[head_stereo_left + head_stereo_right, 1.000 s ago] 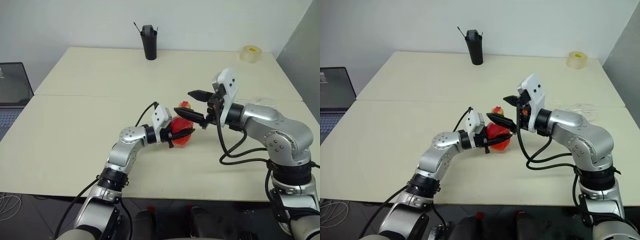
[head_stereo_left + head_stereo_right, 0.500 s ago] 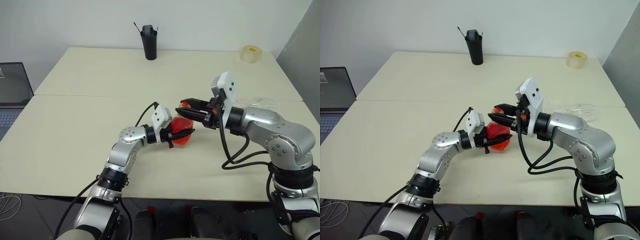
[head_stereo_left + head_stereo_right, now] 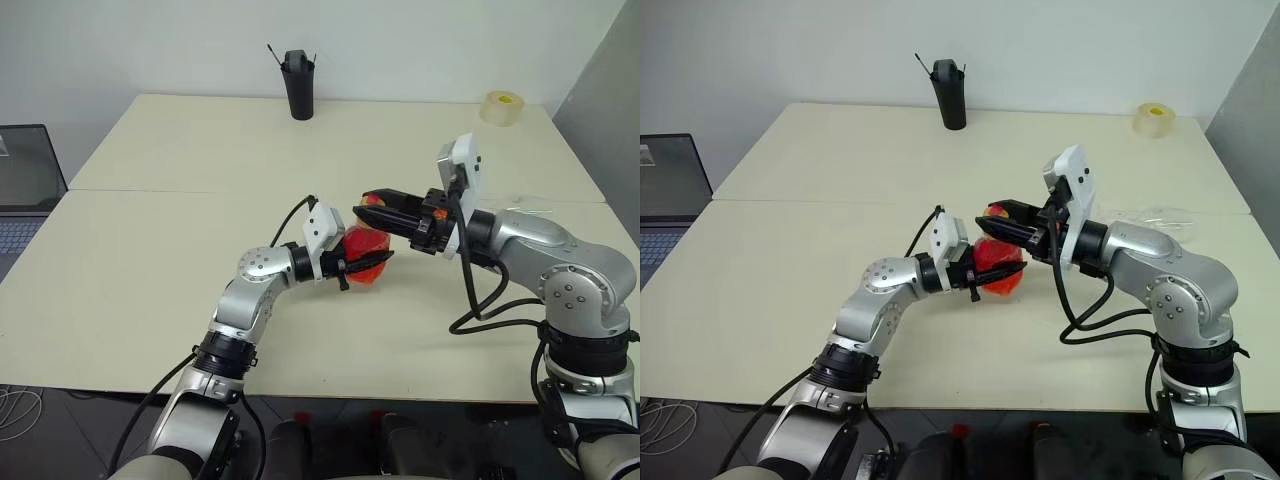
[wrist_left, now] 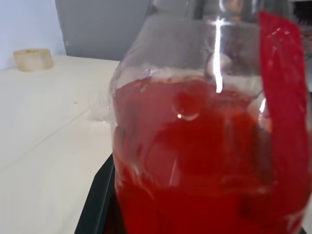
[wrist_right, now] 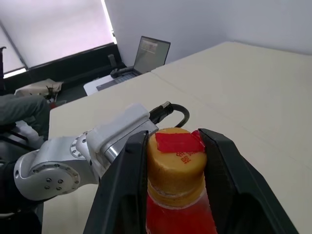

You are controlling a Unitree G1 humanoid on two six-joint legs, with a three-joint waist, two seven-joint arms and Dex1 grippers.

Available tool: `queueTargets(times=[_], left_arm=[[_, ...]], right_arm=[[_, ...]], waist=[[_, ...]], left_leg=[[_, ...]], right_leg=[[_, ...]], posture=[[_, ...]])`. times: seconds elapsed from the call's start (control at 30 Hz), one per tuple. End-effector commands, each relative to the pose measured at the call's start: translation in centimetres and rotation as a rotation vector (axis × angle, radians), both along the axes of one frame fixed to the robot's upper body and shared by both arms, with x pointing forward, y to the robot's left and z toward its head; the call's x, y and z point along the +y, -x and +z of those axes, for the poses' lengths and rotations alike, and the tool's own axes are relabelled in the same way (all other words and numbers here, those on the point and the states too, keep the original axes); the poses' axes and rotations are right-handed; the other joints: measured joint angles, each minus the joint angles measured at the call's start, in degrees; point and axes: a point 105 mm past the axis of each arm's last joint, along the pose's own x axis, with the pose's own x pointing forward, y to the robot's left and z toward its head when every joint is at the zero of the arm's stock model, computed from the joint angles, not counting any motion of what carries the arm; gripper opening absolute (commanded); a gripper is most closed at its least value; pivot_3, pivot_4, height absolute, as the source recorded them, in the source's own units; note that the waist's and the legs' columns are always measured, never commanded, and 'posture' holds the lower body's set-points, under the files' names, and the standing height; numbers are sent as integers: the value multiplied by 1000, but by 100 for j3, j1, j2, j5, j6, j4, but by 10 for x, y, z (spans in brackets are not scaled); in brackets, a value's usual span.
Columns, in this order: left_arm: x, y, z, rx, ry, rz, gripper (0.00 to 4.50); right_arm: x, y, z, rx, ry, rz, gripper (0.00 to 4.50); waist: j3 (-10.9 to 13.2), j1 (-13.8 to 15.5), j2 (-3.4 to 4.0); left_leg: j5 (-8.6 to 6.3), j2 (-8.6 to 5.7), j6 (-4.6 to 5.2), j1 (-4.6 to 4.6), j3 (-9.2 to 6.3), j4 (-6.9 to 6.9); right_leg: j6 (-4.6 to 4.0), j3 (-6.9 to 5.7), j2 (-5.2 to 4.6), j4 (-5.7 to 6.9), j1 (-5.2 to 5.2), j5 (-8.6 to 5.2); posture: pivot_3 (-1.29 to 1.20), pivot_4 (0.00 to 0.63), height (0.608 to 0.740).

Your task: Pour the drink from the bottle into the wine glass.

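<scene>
Near the middle of a pale surface (image 3: 150, 260), the left gripper (image 3: 362, 262) pinches the body of a bottle (image 3: 998, 266) half full of red drink (image 4: 195, 161). The right gripper (image 5: 171, 146) clamps its yellow cap (image 5: 175, 151) between both fingers. A wine glass (image 3: 1155, 215) lies well to the right.

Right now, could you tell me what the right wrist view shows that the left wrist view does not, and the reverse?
The right wrist view shows the yellow-and-red cap clamped between the right gripper fingers, the left arm and a laptop. The left wrist view shows the drink in the bottle belly close up, the red label and a tape roll. Both show the bottle and the table.
</scene>
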Motion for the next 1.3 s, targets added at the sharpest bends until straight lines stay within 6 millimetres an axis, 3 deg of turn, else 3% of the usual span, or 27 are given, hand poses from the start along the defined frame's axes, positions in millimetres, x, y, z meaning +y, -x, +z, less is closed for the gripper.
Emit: queueTargets(times=[0.03, 0.37, 0.63, 0.77, 0.9, 1.1, 1.2, 1.3], left_arm=[[4, 2, 0, -7, -6, -2, 1528], [3, 2, -2, -5, -10, -12, 1527], [8, 2, -2, -3, -13, -4, 1527], [6, 2, -3, -1, -9, -11, 1527], [2, 2, 0, -5, -3, -25, 1527], [0, 2, 0, -6, -6, -38, 1527], [-1, 3, -1, -6, -7, -45, 1527], [-2, 2, 0, -7, -7, -50, 1527]], right_arm=[[-17, 7, 37, -98, -139, -36, 1257], [-30, 3, 32, -51, -181, -116, 1190], [-113, -19, -26, 22, 56, -658, 1188], [-134, -12, -57, 43, 187, -804, 1188], [-175, -1, -94, 94, 263, -1045, 1188], [-232, 13, -132, 200, 219, -1414, 1187], [-249, 19, -145, 226, 206, -1504, 1187], [-252, 17, -152, 231, 211, -1513, 1187]], waist=[[0, 1, 0], [0, 2, 1], [0, 22, 1], [0, 17, 1], [-1, 15, 1], [-3, 1, 5], [-3, 4, 6], [-4, 1, 7]], left_leg=[[0, 0, 0, 0, 0, 0], [0, -2, 0, -1, 1, -1], [0, -6, 0, -7, 3, -1], [0, -6, 0, -7, 3, -2], [0, -8, -1, -2, 4, -3], [1, -11, -2, 7, 20, -4], [1, -12, -2, 9, 25, -6], [1, -13, -2, 10, 30, -6]], right_leg=[[0, 0, -1, 0, 0, 0], [1, 0, -4, -1, 0, 0], [3, 0, -11, -5, 0, -1], [5, 1, -7, -4, 0, -2], [5, 3, 2, -3, 2, -2], [5, 18, 9, 0, 2, -2], [5, 20, 12, -1, 2, -2], [5, 23, 12, -1, 2, -2]], posture=[[0, 150, 740], [0, 150, 740], [0, 150, 740], [0, 150, 740], [0, 150, 740], [0, 150, 740], [0, 150, 740], [0, 150, 740]])
